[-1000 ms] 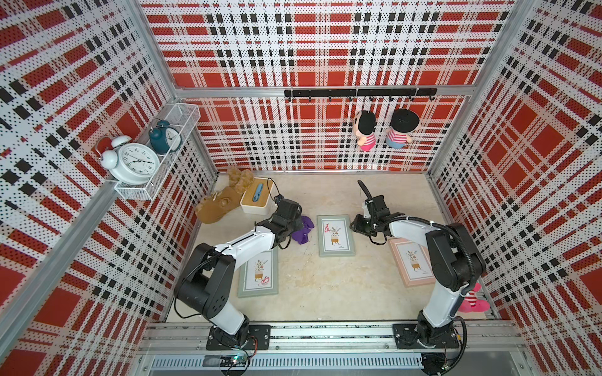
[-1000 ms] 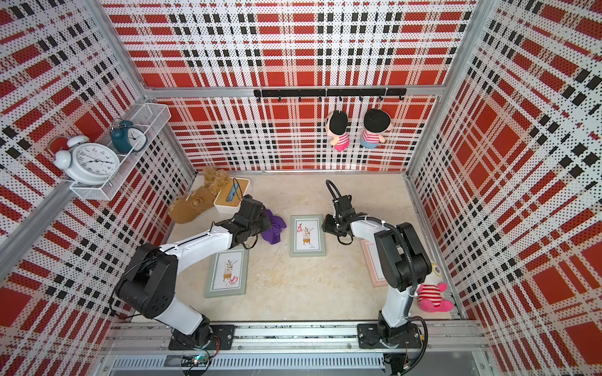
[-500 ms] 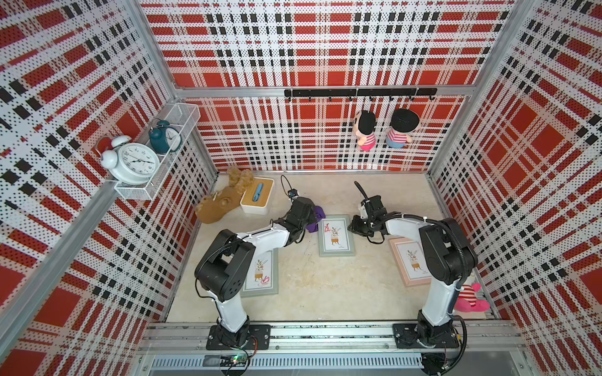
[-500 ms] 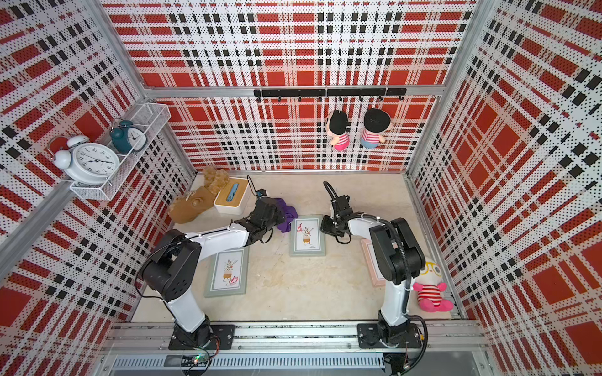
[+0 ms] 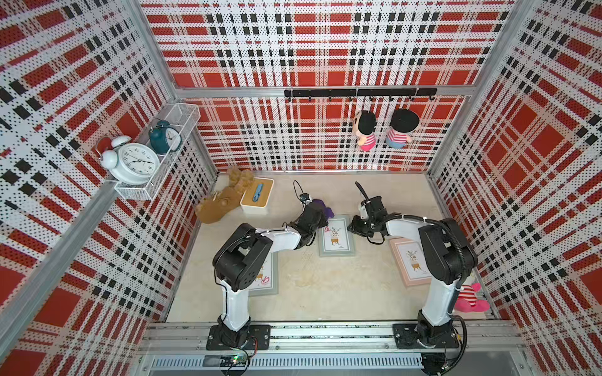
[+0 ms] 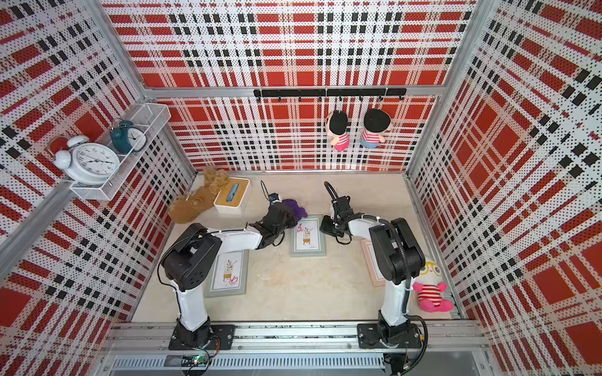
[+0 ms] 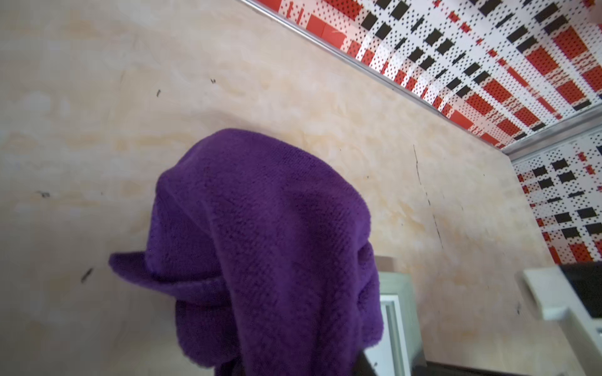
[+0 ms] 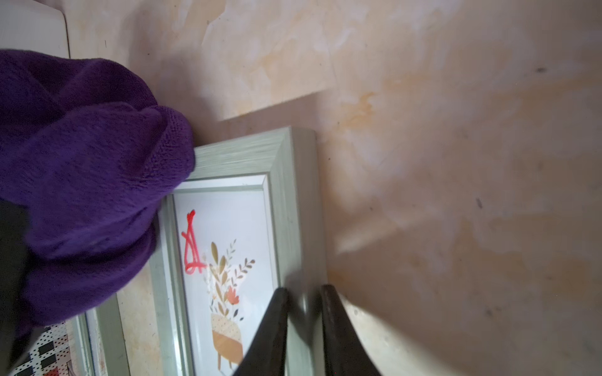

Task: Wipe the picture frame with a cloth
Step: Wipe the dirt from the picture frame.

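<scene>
A sage-green picture frame (image 5: 336,235) (image 6: 308,236) lies flat mid-table, a red scribble (image 8: 192,244) on its glass. The purple cloth (image 5: 325,208) (image 6: 294,208) hangs bunched from my left gripper (image 5: 321,215), which is shut on it; in the left wrist view the cloth (image 7: 260,244) hides the jaws. The cloth (image 8: 81,162) rests against the frame's far left corner. My right gripper (image 5: 353,226) (image 8: 304,293) is shut on the frame's right border (image 8: 293,195), one finger on each side of the rail.
A second green frame (image 5: 268,276) lies under the left arm and a pink frame (image 5: 411,260) beside the right arm. A tissue box (image 5: 257,195) and brown plush (image 5: 218,208) sit back left. A pink doll (image 5: 469,296) sits front right.
The left arm has carried the cloth rightward to the frame's far left corner. The right gripper has closed on the frame's right border.
</scene>
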Robot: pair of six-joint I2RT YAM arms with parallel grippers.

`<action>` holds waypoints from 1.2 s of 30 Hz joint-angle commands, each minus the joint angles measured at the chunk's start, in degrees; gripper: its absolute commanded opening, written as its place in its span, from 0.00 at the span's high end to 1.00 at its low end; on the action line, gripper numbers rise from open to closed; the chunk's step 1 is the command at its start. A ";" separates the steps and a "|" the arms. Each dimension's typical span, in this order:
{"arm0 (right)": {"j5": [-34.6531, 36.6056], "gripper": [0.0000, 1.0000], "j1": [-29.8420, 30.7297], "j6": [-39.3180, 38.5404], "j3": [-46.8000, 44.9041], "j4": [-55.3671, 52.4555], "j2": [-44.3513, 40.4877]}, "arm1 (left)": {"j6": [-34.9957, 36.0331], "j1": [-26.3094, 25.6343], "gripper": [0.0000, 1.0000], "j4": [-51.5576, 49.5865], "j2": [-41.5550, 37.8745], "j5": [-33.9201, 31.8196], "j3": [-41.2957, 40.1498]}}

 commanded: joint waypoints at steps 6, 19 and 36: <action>0.16 0.79 -0.05 0.67 -1.75 -0.17 1.76 | -7.80 -2.49 1.00 -0.34 -1.09 5.18 -10.14; 0.35 0.79 -0.02 1.75 -3.75 1.14 2.25 | -18.15 -10.29 1.00 -4.95 -5.47 5.05 -18.74; 0.77 0.79 0.01 1.98 -2.90 0.40 3.45 | -7.01 1.40 1.00 -7.49 2.52 6.77 -2.69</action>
